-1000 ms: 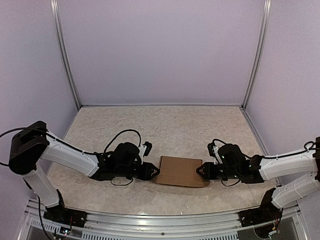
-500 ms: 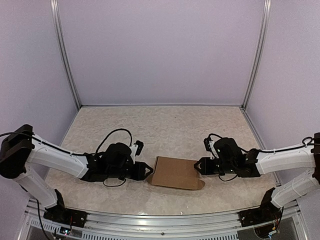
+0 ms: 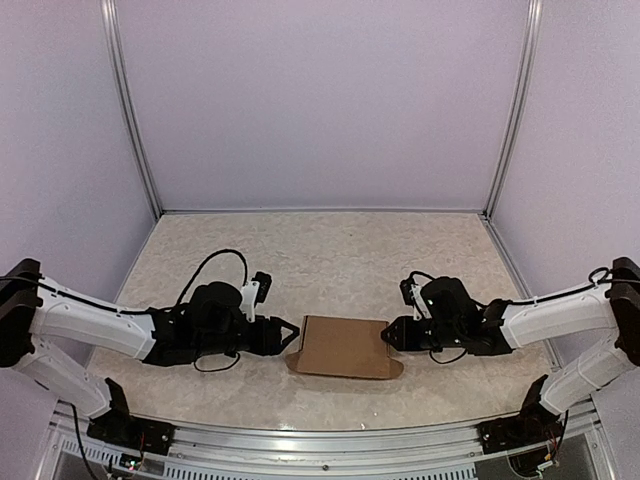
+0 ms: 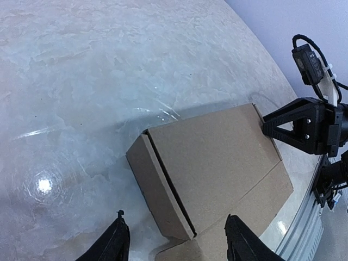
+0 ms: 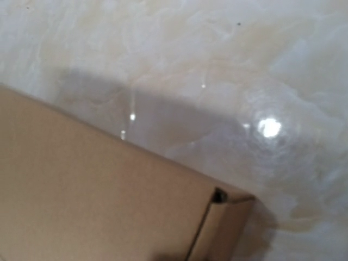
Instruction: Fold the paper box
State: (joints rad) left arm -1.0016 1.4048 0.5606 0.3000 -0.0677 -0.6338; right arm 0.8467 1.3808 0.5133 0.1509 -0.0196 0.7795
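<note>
The paper box (image 3: 340, 347) is a slim brown carton lying flat near the table's front edge, with a loose flap (image 3: 393, 370) sticking out at its near side. My left gripper (image 3: 292, 337) is open just off the box's left end; in the left wrist view its black fingertips (image 4: 117, 242) straddle that end (image 4: 163, 190) without touching it. My right gripper (image 3: 385, 338) has its tips against the box's right end (image 4: 265, 125). The right wrist view shows only the box's corner (image 5: 217, 196) up close, so that gripper's jaws are hidden there.
The box lies on a pale marbled tabletop (image 3: 330, 260), enclosed by lilac walls with metal posts (image 3: 130, 110). An aluminium rail (image 3: 320, 440) runs along the near edge, close in front of the box. Loose cables loop over both wrists.
My left gripper has pulled back to the left and opened wider. The box and my right gripper have shifted a little to the left.
</note>
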